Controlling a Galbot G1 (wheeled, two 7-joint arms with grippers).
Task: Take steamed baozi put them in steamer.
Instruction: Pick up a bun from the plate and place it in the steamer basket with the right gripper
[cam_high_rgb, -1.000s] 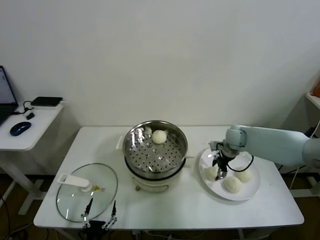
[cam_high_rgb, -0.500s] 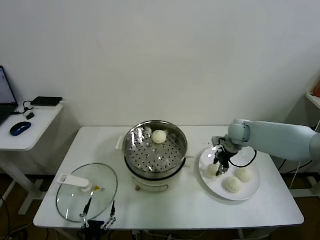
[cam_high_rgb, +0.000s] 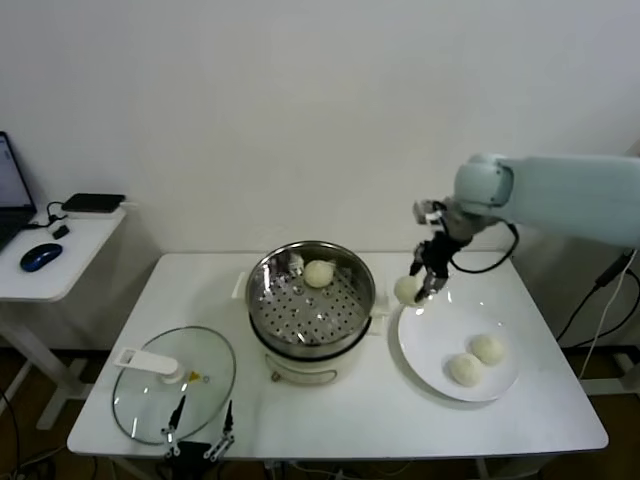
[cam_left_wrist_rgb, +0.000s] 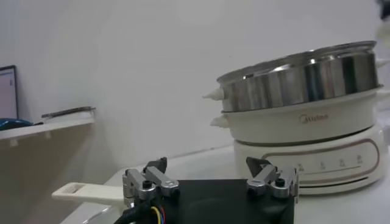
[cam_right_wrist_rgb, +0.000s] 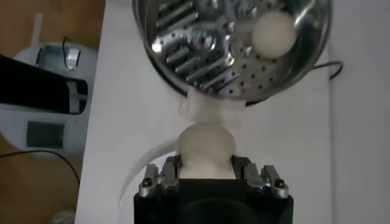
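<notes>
My right gripper is shut on a steamed baozi, held in the air between the white plate and the steamer. One baozi lies on the steamer's perforated floor at the far side. Two more baozi sit on the plate. My left gripper stands open at the table's front left edge, low beside the steamer.
A glass lid with a white handle lies on the table front left. A side desk with a mouse and a dark device stands to the left. A black cable trails behind the plate.
The right gripper closed on a baozi on the plate, then lifted it up and toward the steamer. Two baozi stay on the plate. The left arm has not moved.
</notes>
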